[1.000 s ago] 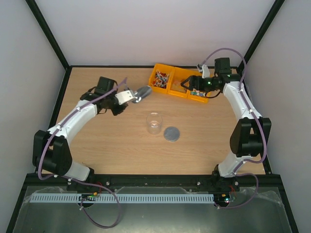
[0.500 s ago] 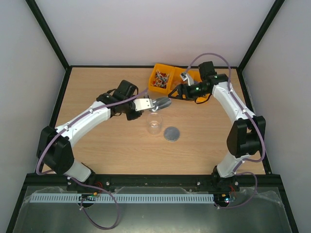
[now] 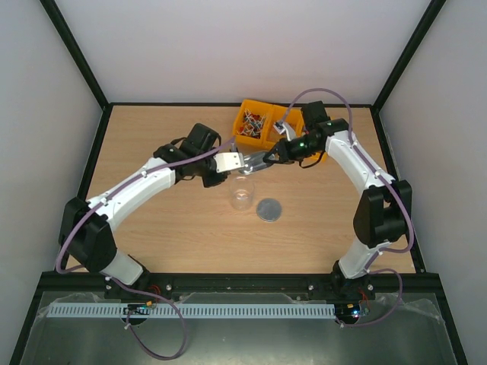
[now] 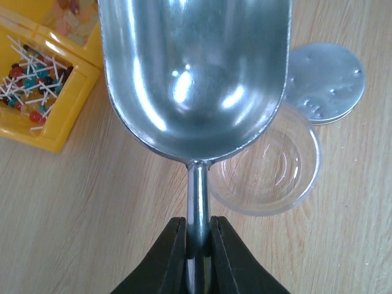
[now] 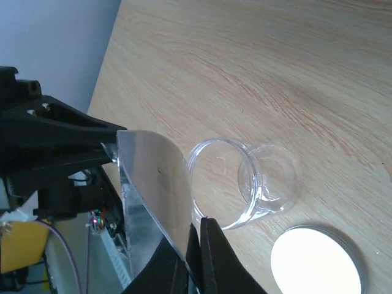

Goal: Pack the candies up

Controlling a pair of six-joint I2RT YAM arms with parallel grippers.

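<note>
My left gripper point(image 4: 197, 240) is shut on the handle of the silver metal scoop point(image 4: 196, 73). The scoop's bowl is empty and hangs partly over a clear, empty jar point(image 4: 269, 174). My right gripper point(image 5: 197, 242) is shut, pinching the thin front rim of the scoop point(image 5: 153, 184), just beside the jar point(image 5: 245, 180). In the top view the two grippers meet at the scoop point(image 3: 251, 161), behind the jar point(image 3: 242, 195). Candies point(image 4: 30, 92), red, white and dark mixed pieces, lie in a yellow bin point(image 4: 58, 138). Pastel candies point(image 4: 73, 12) show in the bin behind it.
The grey round lid point(image 3: 268, 210) lies flat on the table right of the jar, also seen as lid point(image 5: 315, 260). The row of yellow bins point(image 3: 247, 106) stands at the back, partly hidden by my right arm. Black frame posts edge the table.
The left arm swung the scoop right to above the jar. The right gripper left the yellow bins, came to the scoop's front rim and went from open to shut.
</note>
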